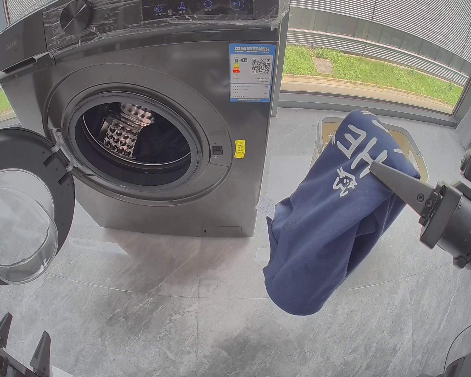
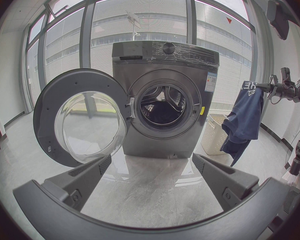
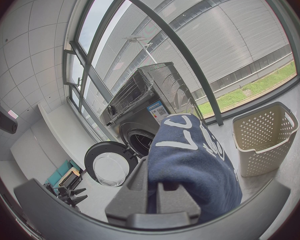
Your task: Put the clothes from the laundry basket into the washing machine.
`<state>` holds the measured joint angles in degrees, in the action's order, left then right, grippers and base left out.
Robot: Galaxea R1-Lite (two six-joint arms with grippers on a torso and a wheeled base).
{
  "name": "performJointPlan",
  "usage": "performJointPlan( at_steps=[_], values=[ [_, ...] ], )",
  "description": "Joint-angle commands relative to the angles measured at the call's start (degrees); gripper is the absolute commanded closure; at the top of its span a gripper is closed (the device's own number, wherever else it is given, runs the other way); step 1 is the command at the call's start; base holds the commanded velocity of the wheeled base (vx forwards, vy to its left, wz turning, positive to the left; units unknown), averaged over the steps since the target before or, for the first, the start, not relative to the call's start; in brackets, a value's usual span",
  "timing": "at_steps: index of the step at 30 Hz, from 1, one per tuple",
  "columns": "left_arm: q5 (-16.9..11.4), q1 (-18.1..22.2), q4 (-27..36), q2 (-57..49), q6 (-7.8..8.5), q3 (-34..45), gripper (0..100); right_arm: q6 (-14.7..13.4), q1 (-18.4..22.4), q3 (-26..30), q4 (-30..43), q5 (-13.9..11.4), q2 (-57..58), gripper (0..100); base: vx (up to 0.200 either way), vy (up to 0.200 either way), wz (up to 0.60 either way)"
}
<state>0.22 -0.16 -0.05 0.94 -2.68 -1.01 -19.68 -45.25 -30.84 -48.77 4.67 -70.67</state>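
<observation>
Navy-blue fabric garment (image 1: 324, 226) with white lettering, pinched in the right gripper (image 1: 377, 169), hangs lengthwise downward just before the beige perforated plastic laundry basket (image 1: 323, 128); the grey washing machine (image 1: 193, 69), its open drum (image 1: 136, 134), lies well apart, leftward.

Bright daylight flooding through windows (image 1: 382, 27) behind the washing machine (image 1: 157, 205). Soft glare on floor (image 1: 167, 299) before it. Fisheye bending, dark corners in wrist views.
</observation>
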Motion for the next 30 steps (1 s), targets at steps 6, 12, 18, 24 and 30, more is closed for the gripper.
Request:
performJointPlan(
  at_steps=[6,12,18,24,30],
  values=[
    [0.04,-0.02,-0.04,-0.41,-0.04,0.92,0,-0.01,-0.01,0.08,0.0,-0.01,-0.08,100,0.0,0.2,0.0],
    [0.04,-0.02,-0.04,-0.41,-0.04,0.92,0,-0.01,-0.01,0.08,0.0,-0.01,-0.08,100,0.0,0.2,0.0],
    [0.04,-0.02,-0.04,-0.41,-0.04,0.92,0,-0.01,-0.01,0.17,0.0,-0.01,-0.08,100,0.0,0.133,0.0],
    [0.04,-0.02,-0.04,-0.41,-0.04,0.92,0,-0.01,-0.01,0.34,0.0,-0.01,-0.08,100,0.0,0.0,0.0],
    [0.04,-0.02,-0.04,-0.41,-0.04,0.92,0,-0.01,-0.01,0.34,0.0,-0.01,-0.08,100,-0.067,0.0,0.0]
  ],
)
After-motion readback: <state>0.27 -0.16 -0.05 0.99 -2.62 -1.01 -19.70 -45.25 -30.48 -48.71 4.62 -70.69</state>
